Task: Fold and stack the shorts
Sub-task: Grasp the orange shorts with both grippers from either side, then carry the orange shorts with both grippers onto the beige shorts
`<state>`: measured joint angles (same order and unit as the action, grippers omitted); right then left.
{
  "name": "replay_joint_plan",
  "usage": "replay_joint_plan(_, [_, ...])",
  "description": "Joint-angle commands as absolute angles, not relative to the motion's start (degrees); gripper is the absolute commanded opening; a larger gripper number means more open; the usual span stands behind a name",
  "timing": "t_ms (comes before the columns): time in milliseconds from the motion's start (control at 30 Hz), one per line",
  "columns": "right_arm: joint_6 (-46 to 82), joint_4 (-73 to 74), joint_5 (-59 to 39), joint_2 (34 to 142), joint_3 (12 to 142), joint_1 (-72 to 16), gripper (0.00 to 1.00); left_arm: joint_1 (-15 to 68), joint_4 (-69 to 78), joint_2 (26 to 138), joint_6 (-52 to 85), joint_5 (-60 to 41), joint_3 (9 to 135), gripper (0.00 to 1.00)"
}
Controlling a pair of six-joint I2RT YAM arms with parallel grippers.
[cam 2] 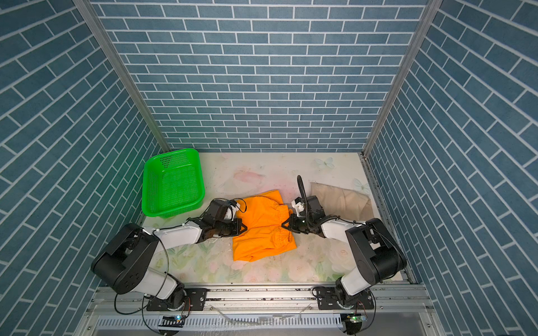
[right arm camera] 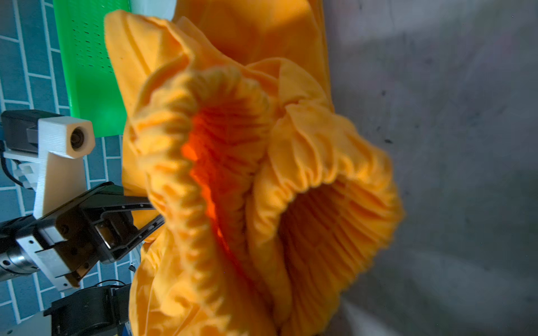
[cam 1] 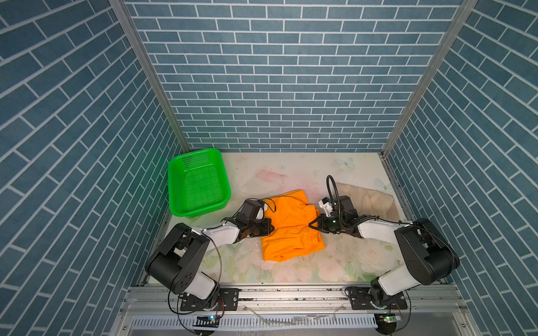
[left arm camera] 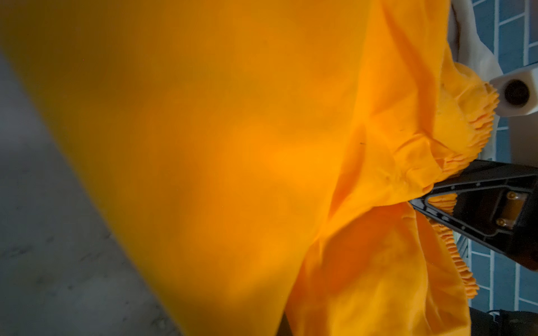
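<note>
Two end effectors clamped on orange shorts (cam 1: 291,232) mid-table: right end effector (cam 1: 312,225) on waistband, left end effector (cam 1: 271,228) seemingly on opposite edge; long axis spans between them.

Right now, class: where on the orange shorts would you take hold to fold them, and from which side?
I'd grip the orange shorts at the gathered waistband, coming from the right. That thick ruffled edge lies on their right side and puckers up off the table, offering bulk to pinch.
</note>
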<state>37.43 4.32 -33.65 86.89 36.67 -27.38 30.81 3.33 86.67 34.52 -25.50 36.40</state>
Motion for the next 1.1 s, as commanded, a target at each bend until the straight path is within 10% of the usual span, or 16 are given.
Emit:
replay_joint_plan(0, [30.8, -8.51, -30.5, 82.14, 43.94, -27.16, 0.0, 32.48, -2.7, 87.71, 31.21, -25.1, 44.3, 0.0])
replay_joint_plan(533, [19.28, -45.18, -24.09, 70.06, 63.43, -6.06, 0.0, 42.8, -19.53, 111.5, 25.28, -30.09, 90.31, 0.0])
replay_joint_plan(1067, [17.62, -42.03, -26.19, 66.97, 56.65, 21.61, 0.0, 47.41, -22.79, 131.65, 21.34, -32.28, 117.04, 0.0])
